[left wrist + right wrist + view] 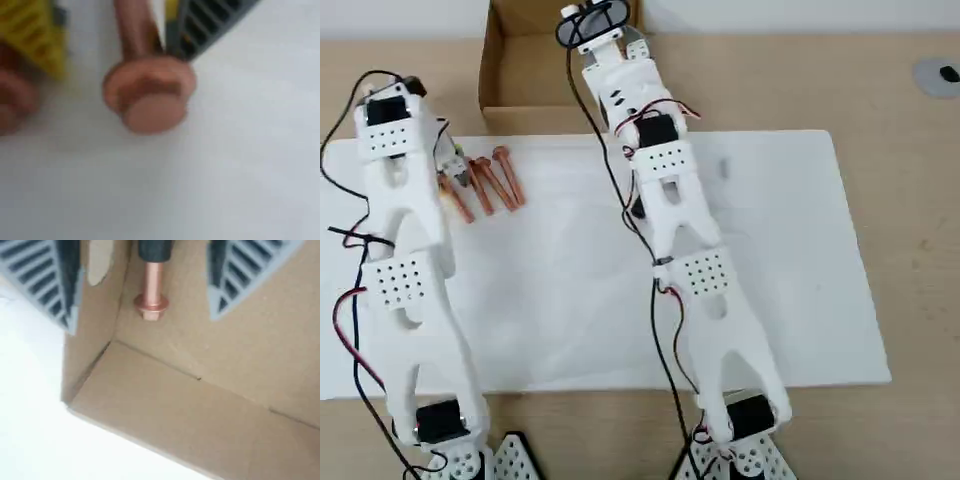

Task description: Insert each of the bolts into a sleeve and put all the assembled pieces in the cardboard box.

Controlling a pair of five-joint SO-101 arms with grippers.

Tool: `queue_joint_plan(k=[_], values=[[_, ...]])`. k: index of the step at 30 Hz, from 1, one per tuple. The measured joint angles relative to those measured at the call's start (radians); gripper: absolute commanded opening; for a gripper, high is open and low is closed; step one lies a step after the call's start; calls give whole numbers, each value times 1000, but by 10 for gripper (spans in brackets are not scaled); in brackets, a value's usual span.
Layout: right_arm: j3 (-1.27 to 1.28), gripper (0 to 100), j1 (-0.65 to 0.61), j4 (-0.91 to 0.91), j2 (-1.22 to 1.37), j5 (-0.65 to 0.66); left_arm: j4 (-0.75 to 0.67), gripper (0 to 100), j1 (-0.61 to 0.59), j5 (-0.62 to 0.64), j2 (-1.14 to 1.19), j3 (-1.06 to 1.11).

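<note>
Since the right gripper (145, 322) stands released inside the cardboard box (175, 415), one assembled piece (152, 280) between its fingers, we judge it delivered; the left gripper (117, 62), spread, straddles a bolt (149, 95), more bolts (495, 182) beside it waiting.

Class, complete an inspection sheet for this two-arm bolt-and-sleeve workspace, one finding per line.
Surface: white sheet on a wooden table.
Job's things: loose bolts on the sheet; cardboard box at the table's far side; sleeved bolt seen against the box's inside.
Clutter: nothing seen.
Grippers: left gripper open astride one of the loose bolts; right gripper open over the box.
Cables: red and black wires along both arms.
Surroundings: grey disc on the bare wood.
</note>
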Motion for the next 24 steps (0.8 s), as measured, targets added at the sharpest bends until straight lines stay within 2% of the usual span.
queue_joint_plan(k=[9,15,19,24], values=[[-18,210,43,57,-2,0,2,11,6,28,0,2],[-20,210,43,124,-6,0,110,9,-9,28,14,-84],[-20,210,43,149,-69,-12,133,9,-40,28,9,-120],[-20,210,34,400,-249,-110,137,9,-29,-18,-146,-106]])
